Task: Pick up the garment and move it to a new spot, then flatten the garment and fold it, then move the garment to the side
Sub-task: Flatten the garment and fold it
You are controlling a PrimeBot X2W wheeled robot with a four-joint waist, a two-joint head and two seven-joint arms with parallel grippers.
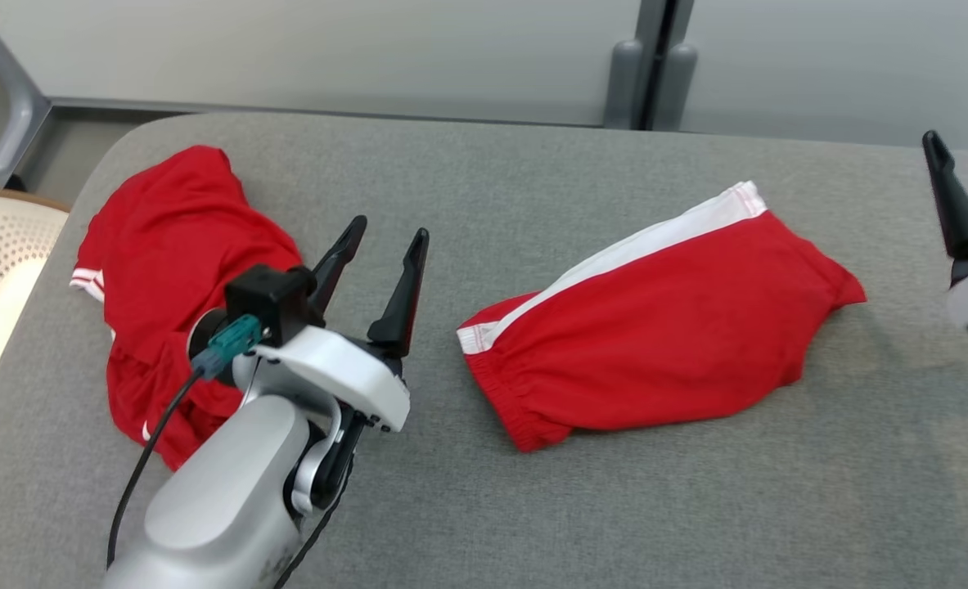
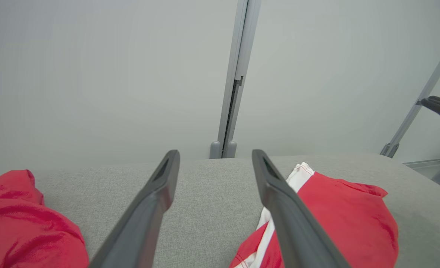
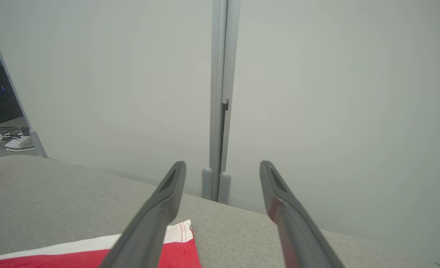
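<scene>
A red garment [image 1: 664,327] with a white side stripe lies folded on the grey padded table [image 1: 533,180], right of centre. It shows in the left wrist view [image 2: 346,219] and the right wrist view [image 3: 182,253]. A second red garment [image 1: 173,237] lies crumpled at the table's left end, also in the left wrist view [image 2: 15,227]. My left gripper [image 1: 390,229] hovers open between the two, holding nothing, its fingers spread wide [image 2: 215,153]. My right gripper [image 1: 966,131] stands open at the far right edge, apart from the cloth, with nothing between its fingers [image 3: 222,163].
A pale perforated chair [image 1: 1,262] stands off the table's left edge. A grey partition wall with a vertical post [image 1: 651,65] runs behind the table. Bare grey surface lies in front of and behind the folded garment.
</scene>
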